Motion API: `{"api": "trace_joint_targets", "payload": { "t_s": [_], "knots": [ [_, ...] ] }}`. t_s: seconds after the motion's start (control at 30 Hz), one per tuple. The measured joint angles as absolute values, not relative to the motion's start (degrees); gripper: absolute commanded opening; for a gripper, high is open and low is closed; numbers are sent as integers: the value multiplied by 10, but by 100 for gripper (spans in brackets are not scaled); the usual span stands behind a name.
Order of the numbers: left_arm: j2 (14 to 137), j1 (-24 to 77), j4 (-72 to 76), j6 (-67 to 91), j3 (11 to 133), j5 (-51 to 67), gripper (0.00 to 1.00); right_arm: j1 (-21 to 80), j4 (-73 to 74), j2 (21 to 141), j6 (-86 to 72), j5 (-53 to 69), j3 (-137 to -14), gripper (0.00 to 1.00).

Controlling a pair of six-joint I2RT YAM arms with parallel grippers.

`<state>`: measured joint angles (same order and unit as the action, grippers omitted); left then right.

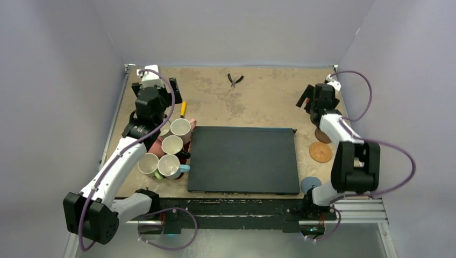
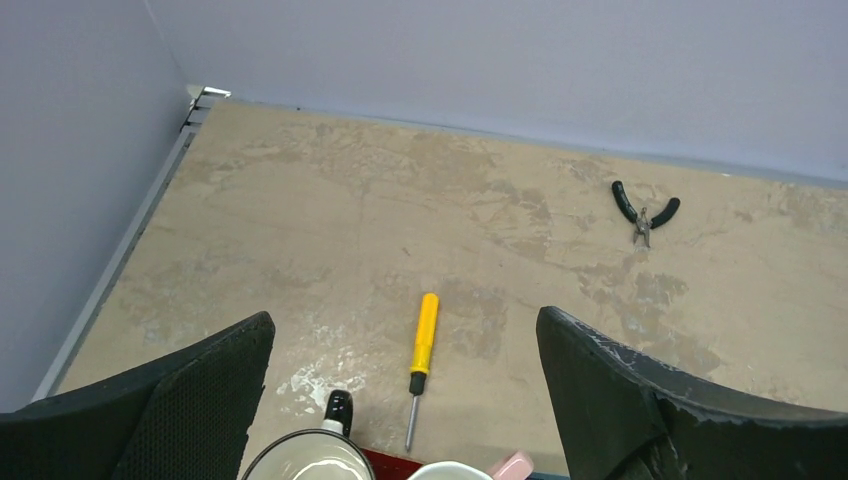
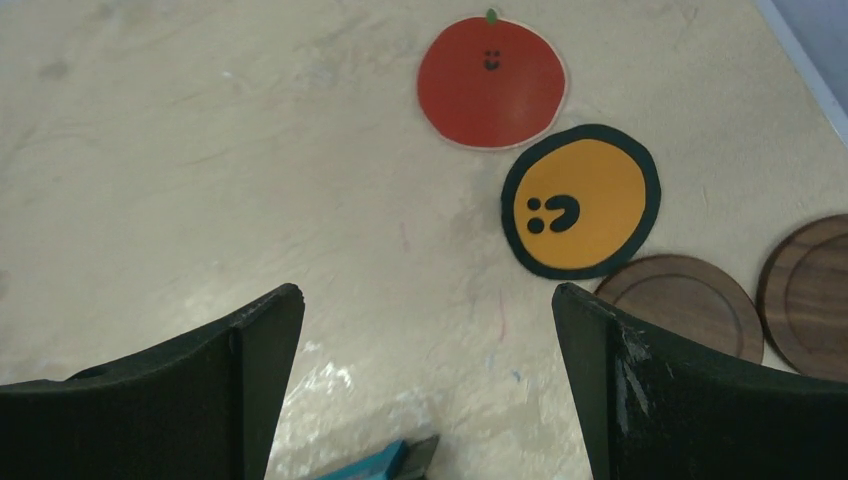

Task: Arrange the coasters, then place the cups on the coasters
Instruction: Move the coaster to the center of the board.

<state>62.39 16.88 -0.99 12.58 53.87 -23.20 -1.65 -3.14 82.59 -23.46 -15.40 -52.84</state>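
The left pincer (image 2: 405, 320) is being held wide open, with nothing between its fingers. Just below and behind it, the cups (image 1: 172, 145) are being kept in a tight cluster against the left edge of the black mat (image 1: 243, 159). Four white insides are showing from above, with a light blue handle, a touch of light green and a black handle peeping out at the edges. A pink cup is being partly covered by the arm. In the left wrist view a cup with a black handle (image 2: 305, 462) is sitting just under the pincer, next to a second rim with a pink handle. A yellow screwdriver (image 2: 422, 350) is lying on the worktop (image 2: 330, 230) straight ahead, between the fingers. Pliers (image 2: 643, 212) are lying farther ahead to the right.

The right pincer (image 3: 428, 292) is likewise being held wide open and empty. Ahead of it and to the right, a red coaster (image 3: 491, 82) with a small face and a green stem is lying flat. Just nearer the pincer, a yellow coaster (image 3: 580, 200) with a black rim and black marks is lying with its edge meeting a dark brown coaster (image 3: 680, 300). A brown wooden coaster (image 3: 810, 290) is lying just beside that. Behind the pincer, toward the arm's base, a tan cork coaster (image 1: 321, 152) and a grey-blue coaster (image 1: 310, 184) are lying off the mat's right edge. Cups and coasters are being kept well apart, on opposite sides of the mat.
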Motion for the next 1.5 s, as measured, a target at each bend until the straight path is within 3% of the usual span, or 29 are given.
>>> {"api": "trace_joint_targets", "payload": {
  "t_s": [0.5,1.5],
  "knots": [
    [643,168,-6,109,540,-210,99,-72,22,1134,-198,-155,-755,98],
    [677,146,-12,115,557,-155,99,-102,70,1224,-84,-112,-867,98]
  ]
}}
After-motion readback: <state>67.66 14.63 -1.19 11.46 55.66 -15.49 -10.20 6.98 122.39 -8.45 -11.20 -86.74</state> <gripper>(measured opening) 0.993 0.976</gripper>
